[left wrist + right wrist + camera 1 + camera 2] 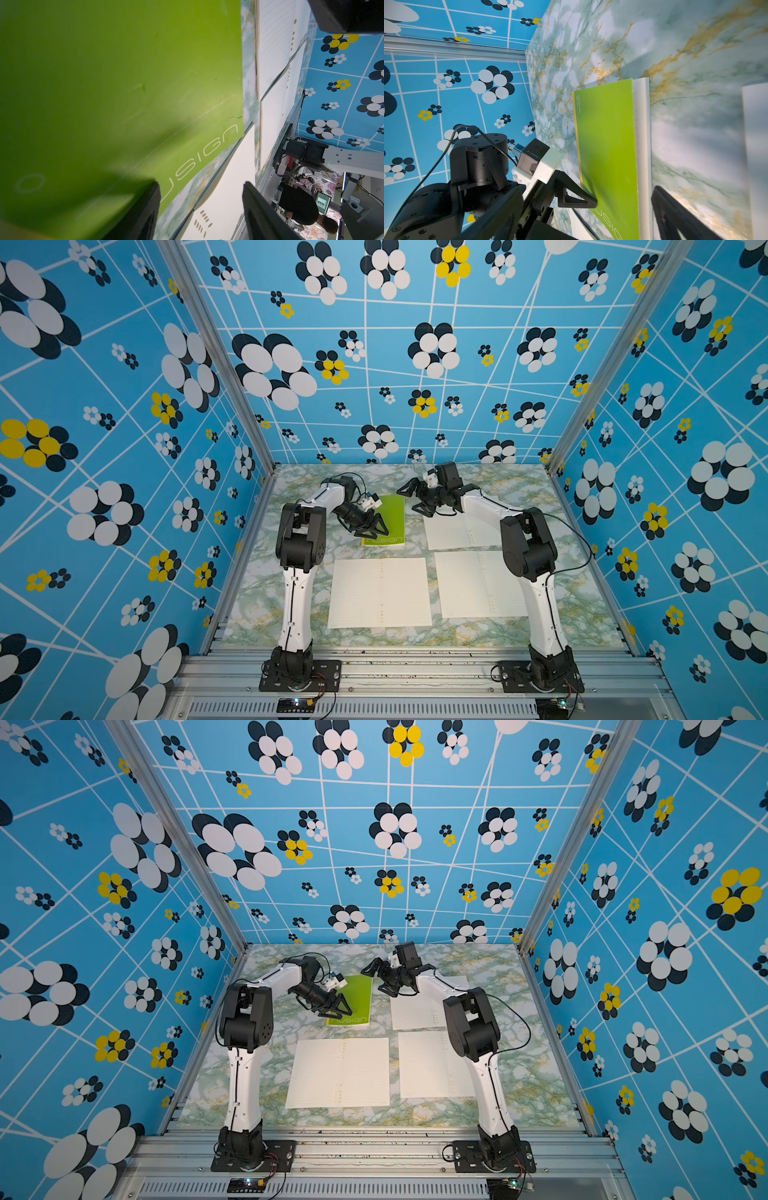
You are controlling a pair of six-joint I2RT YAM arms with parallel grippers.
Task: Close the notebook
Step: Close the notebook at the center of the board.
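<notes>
The green notebook point(392, 514) point(357, 994) lies shut on the marble table, cover up, at the middle back. Its cover fills about the left half of the left wrist view point(124, 83), and its white page edge shows in the right wrist view point(606, 135). My left gripper point(372, 529) point(334, 1009) point(200, 186) hangs low over the notebook's near left corner, jaws apart and holding nothing. One of its fingers point(577, 199) is at the cover. My right gripper point(413, 499) point(378, 979) hovers wide open just right of the notebook's far end, also holding nothing.
Three open books of lined white pages lie flat: one in front of the green notebook point(380, 593), one to its right point(457, 531), and one at the near right point(478, 585). The right arm point(528, 547) reaches over the two right ones. Patterned blue walls point(124, 489) enclose three sides.
</notes>
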